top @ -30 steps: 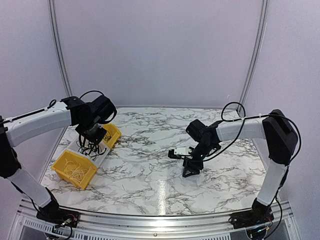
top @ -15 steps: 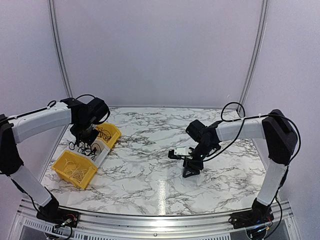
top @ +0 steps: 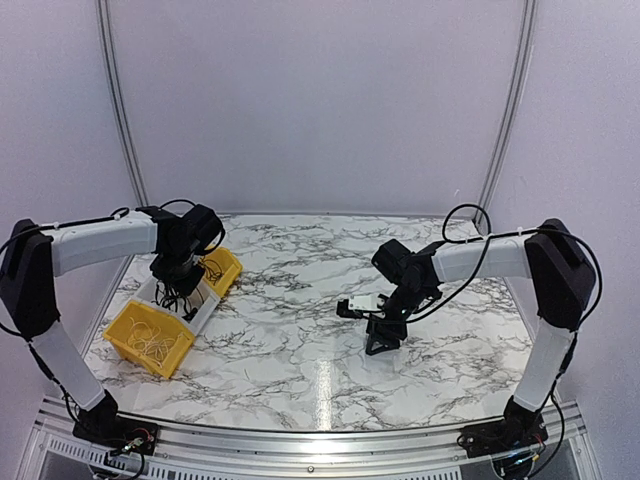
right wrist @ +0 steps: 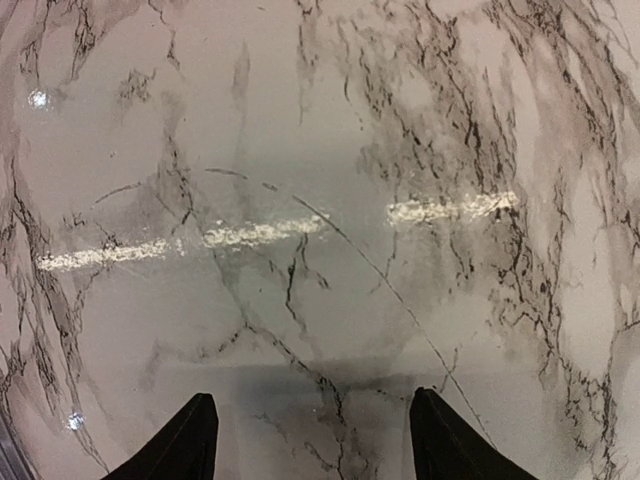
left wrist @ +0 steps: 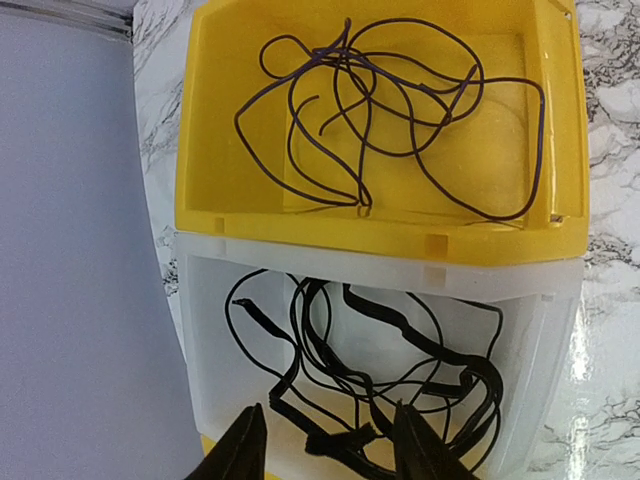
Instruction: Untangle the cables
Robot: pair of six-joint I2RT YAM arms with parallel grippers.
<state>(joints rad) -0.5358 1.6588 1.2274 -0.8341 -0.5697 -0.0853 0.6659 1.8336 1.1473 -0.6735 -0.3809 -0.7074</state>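
The cables [left wrist: 338, 438], thin glossy black wires with a few flatter, ribbon-like stretches, lie in loose overlapping loops and one small knot on the floor of a milky translucent plastic bin [left wrist: 560, 330] at the left side of the surface [top: 300, 330]. This bin is the middle one in a row of three. The nearest and leftmost is a bright yellow bin [top: 120, 325] with a nest of fine pale wires [top: 150, 340]. The one touching its far wall is a second smooth yellow bin [left wrist: 215, 150] with dark purplish wires [left wrist: 338, 55] sprawled in wide open curves. The left hand [left wrist: 330, 450] hangs directly over the translucent bin. Its pointed black fingers [left wrist: 248, 450] are spread to either side of the knot and pinch nothing, and the wires lie slack between them. To the right, white marble-patterned laminate veined in grey and black shines with streaks of reflected light. Over its right half the right hand [right wrist: 310, 440] hovers low, its two dark wedge-shaped fingertips wide apart above bare stone pattern, gripping nothing.
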